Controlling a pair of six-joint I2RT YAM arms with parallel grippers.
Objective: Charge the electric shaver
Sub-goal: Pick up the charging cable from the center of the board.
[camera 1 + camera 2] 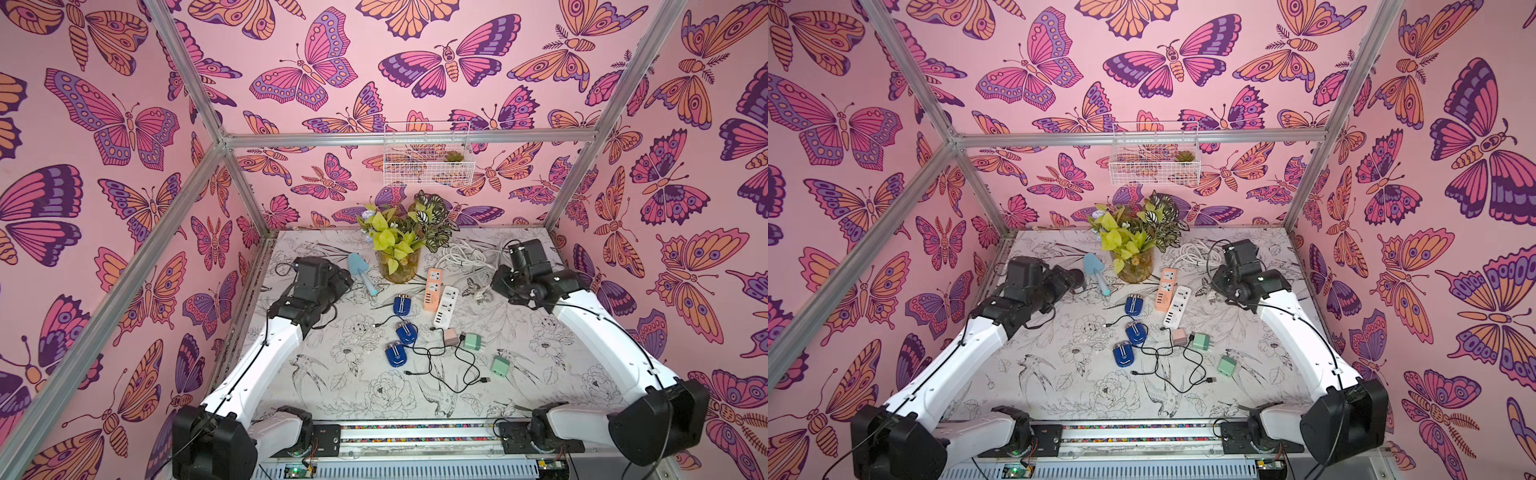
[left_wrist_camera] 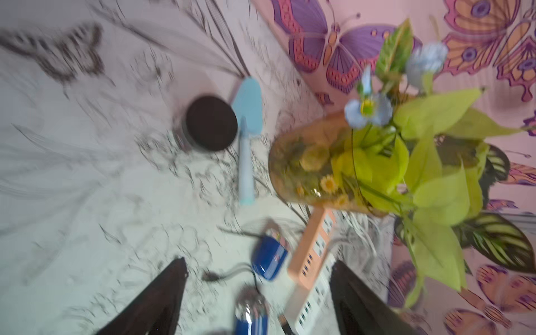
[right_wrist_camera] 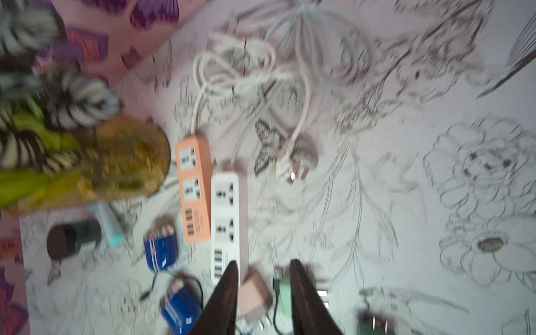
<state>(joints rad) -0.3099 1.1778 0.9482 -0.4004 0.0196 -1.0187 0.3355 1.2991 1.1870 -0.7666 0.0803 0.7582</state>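
Observation:
Three blue electric shavers (image 1: 402, 304) (image 1: 406, 333) (image 1: 396, 354) lie mid-table in both top views, with a tangle of black cable (image 1: 440, 361) beside the nearer two. A pink adapter (image 1: 450, 336) and two green adapters (image 1: 471, 341) (image 1: 500, 365) lie to their right. An orange power strip (image 1: 433, 286) and a white power strip (image 1: 444, 305) lie side by side behind them. My left gripper (image 2: 258, 261) hangs above the table left of the shavers, jaws wide apart and empty. My right gripper (image 3: 264, 262) hovers right of the strips, jaws narrowly apart, holding nothing.
A glass vase of leafy plants (image 1: 399, 266) stands at the back centre, with a light-blue trowel (image 1: 361, 272) and a black jar (image 2: 211, 127) to its left. White cords (image 1: 465, 251) and a plug (image 3: 295, 165) lie coiled at the back right. A wire basket (image 1: 428, 156) hangs on the wall.

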